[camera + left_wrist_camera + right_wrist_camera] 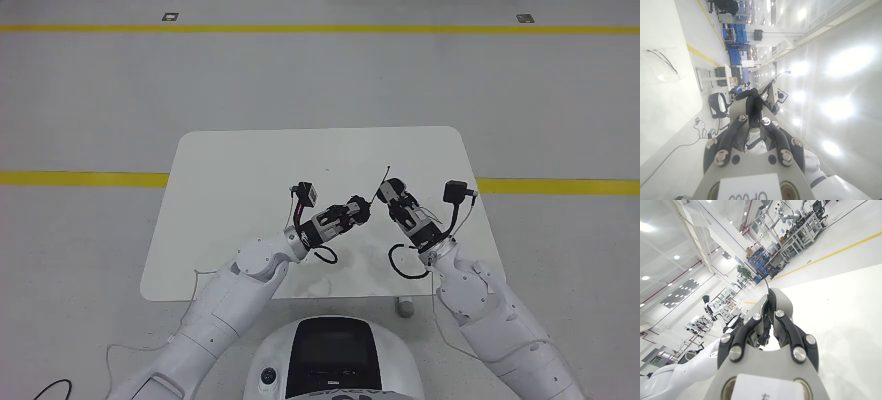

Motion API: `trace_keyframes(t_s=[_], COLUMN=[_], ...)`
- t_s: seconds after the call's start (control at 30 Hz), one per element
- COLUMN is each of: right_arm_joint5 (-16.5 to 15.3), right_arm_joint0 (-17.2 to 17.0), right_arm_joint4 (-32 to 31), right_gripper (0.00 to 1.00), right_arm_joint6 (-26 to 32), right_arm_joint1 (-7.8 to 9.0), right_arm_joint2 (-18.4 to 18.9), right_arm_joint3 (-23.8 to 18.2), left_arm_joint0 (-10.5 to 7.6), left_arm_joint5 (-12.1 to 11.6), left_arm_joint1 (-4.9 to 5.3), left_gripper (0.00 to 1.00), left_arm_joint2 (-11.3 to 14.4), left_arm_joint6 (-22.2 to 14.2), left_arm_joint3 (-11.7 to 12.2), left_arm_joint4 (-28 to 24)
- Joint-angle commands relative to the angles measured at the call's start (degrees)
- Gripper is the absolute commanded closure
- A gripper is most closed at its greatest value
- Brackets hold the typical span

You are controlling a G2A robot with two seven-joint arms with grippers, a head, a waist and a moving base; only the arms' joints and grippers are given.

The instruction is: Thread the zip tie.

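your right gripper (769,300) clenches the thin black plastic zip tie (766,284) over mid-table, your left gripper (753,100) is pinched shut just left of it, and no loop shows, so threading looks not yet done.

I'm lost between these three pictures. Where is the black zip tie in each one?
Top view: the zip tie is a thin strand sticking out of the right end effector, above the white table.
Left wrist view: a thin curved strand leaving the right end effector, seen farther off.
Right wrist view: it curves out from between the closed fingers.
Shared landmark: the right end effector clamping it.
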Motion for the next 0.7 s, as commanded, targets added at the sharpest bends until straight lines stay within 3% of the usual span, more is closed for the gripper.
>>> trace_keyframes(t_s=[0.0,0.67], right_arm_joint5=[0.0,0.0], right_arm_joint0=[0.1,0.0], right_arm_joint4=[0.0,-1.1], right_gripper=[1.00,1.00], right_arm_joint6=[0.0,-0.3], right_arm_joint1=[-0.04,-0.48], right_arm_joint2=[0.0,0.5], right_arm_joint3=[0.1,0.7], left_arm_joint0=[0.00,0.00], left_arm_joint5=[0.0,0.0], left_arm_joint1=[0.00,0.00], left_gripper=[1.00,1.00], left_arm_joint2=[0.0,0.0], left_arm_joint6=[0.0,0.0], left_arm_joint3=[0.0,0.0], left_arm_joint4=[0.0,0.0])
